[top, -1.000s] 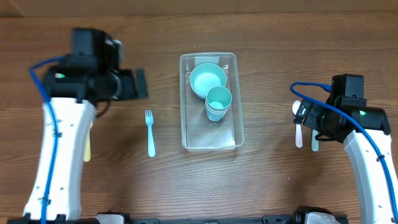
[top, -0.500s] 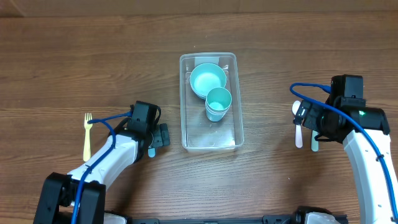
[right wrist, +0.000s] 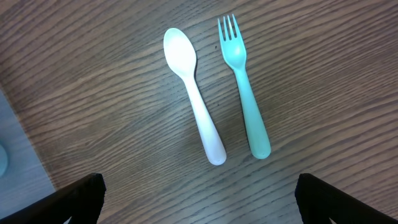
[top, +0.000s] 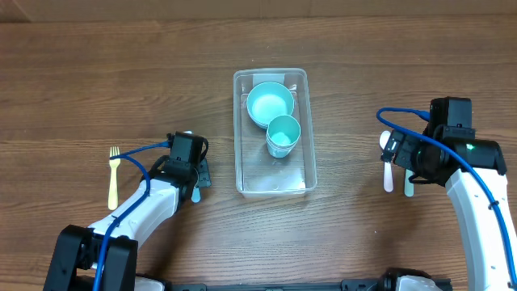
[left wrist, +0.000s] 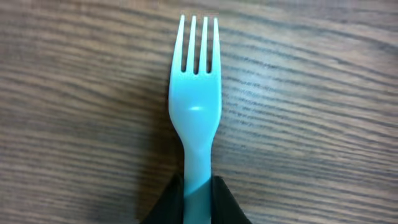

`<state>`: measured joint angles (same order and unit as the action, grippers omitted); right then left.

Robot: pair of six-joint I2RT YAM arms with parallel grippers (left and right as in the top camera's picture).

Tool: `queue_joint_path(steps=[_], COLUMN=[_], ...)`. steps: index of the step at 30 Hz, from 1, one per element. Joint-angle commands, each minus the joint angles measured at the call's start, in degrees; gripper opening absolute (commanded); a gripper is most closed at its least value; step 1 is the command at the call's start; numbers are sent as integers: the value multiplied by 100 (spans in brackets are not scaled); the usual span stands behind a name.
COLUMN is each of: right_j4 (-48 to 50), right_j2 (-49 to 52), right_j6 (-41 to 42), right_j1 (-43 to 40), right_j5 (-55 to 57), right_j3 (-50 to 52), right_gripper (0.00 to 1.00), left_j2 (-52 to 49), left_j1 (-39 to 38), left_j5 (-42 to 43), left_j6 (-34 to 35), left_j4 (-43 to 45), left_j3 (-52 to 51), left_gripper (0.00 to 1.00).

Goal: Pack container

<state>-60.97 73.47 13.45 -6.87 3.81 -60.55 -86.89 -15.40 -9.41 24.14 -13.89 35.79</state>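
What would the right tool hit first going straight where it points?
Likely the white spoon, or the teal fork beside it. Both lie on the table within the open right tool's span. Depth is unclear, so I can't say which comes first.

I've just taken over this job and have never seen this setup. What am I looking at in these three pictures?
Two robot arms work at a wooden table. The top view looks straight down: a clear container holds a teal bowl and a teal cup, and a yellow fork lies far left. The other pictures come from a camera on each wrist. The left pincer is closed on the handle of a light blue fork lying on the table. The right pincer hangs open above a white spoon and a teal fork, holding nothing.
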Motion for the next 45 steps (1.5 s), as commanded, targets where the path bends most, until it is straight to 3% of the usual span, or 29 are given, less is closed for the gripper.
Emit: queue_joint_path(steps=[1, 6, 10, 15, 23, 35, 36, 39, 40, 43, 45], right_j4=[28, 28, 28, 28, 28, 28, 28, 28, 28, 28, 28], right_j2=[-15, -15, -15, -15, -15, -15, -15, -15, -15, -15, -15], right_j6=[2, 2, 2, 2, 2, 2, 2, 2, 2, 2, 2], right_j1=[-28, -26, -28, -28, -26, -26, -28, -26, -26, -26, -28], right_j5=[13, 13, 13, 13, 13, 13, 13, 13, 13, 13, 13], right_j3=[-4, -4, -4, -4, -4, -4, -4, -4, -4, -4, -4], right_gripper=[100, 100, 100, 100, 100, 100, 100, 100, 100, 100, 100], left_j2=[0, 9, 111, 315, -42, -599, -599, -599, -599, -490, -111], left_j1=[-2, -2, -57, -737, -2105, -2079, -2041, -1987, -1969, -1784, -1263], left_j5=[20, 26, 114, 470, 358, -24, -22, -20, -22, -20, -17], left_j6=[-275, -365, -358, 26, 826, 1235, 1231, 1224, 1207, 1067, 962], left_j4=[111, -400, -1899, -2865, -2789, -2981, -3001, -3010, -2999, -3040, -3504], left_j3=[-35, 730, 2227, 3620, 3748, 3748, 3748, 3748, 3751, 3821, 4103], left_gripper=[9, 9, 8, 5, 5, 6, 9, 35, 53, 57, 58])
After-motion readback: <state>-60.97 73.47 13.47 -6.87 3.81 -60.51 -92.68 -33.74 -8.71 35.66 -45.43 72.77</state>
